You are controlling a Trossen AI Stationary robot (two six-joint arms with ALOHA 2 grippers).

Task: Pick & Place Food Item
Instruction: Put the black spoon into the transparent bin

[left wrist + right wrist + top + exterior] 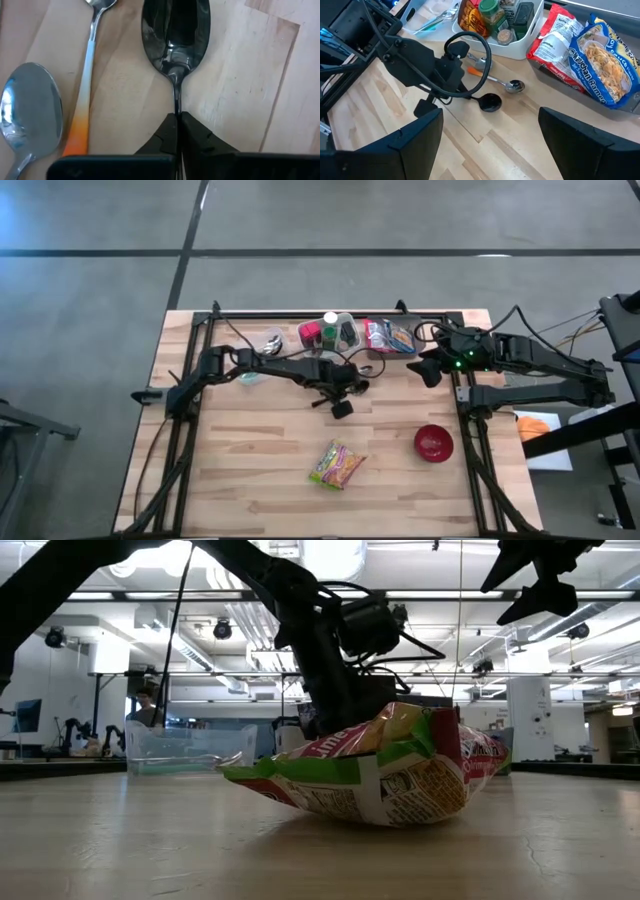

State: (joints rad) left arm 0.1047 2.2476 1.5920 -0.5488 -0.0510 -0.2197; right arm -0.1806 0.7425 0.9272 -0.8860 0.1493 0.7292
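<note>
Near the table's far side, the left gripper is closed on a black spoon's handle; the snack packet lies untouched nearer the front; the right gripper waits open.

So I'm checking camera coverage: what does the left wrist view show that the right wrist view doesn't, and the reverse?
Only the left wrist view shows the left tool shut on the black spoon's handle.

Only the right wrist view shows the noodle packets, the white bin of jars and the open right tool.

Both show the black spoon, the orange-handled spoon, a steel spoon and the wooden table.
</note>
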